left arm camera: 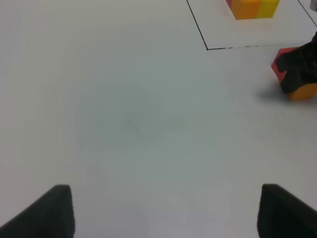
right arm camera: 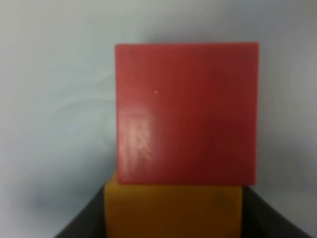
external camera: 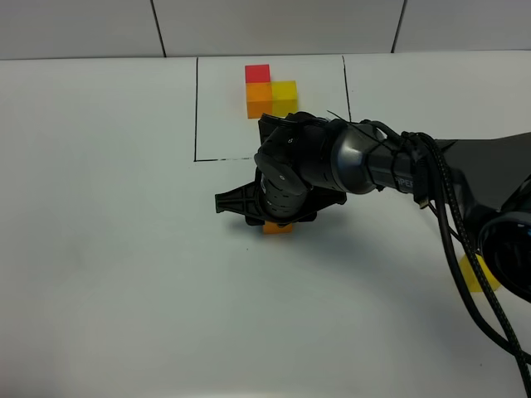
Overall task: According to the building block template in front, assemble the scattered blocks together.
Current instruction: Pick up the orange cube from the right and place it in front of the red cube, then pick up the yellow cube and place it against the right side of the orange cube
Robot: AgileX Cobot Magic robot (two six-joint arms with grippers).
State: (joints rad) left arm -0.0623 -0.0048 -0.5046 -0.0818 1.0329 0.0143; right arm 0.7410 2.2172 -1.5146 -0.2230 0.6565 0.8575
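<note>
A white tabletop (external camera: 99, 274) is being viewed from above. At its far side, the building block template (external camera: 267, 89) is sitting inside thin black lines. Its red cube is farthest back, an orange one is in front of that, and a yellow one is touching the orange one's right side.

Near the middle of the table, the right gripper (external camera: 276, 215) is being held low. Its jaws are closed on the orange cube (right arm camera: 173, 210), which is being pressed flush against the red cube (right arm camera: 187, 113) just beyond it. The left gripper (left arm camera: 163, 213) is being held over bare table with its jaws wide apart and nothing between them. The yellow cube (external camera: 477, 274) is lying well apart at the right, partly hidden by the arm's cables (external camera: 452, 240).

The step in hand appears to be the joining of orange to red, as in the template. Next, the orange cube would need to be released without being nudged. The yellow cube would then need to be fetched and set squarely against the orange cube's right face.
</note>
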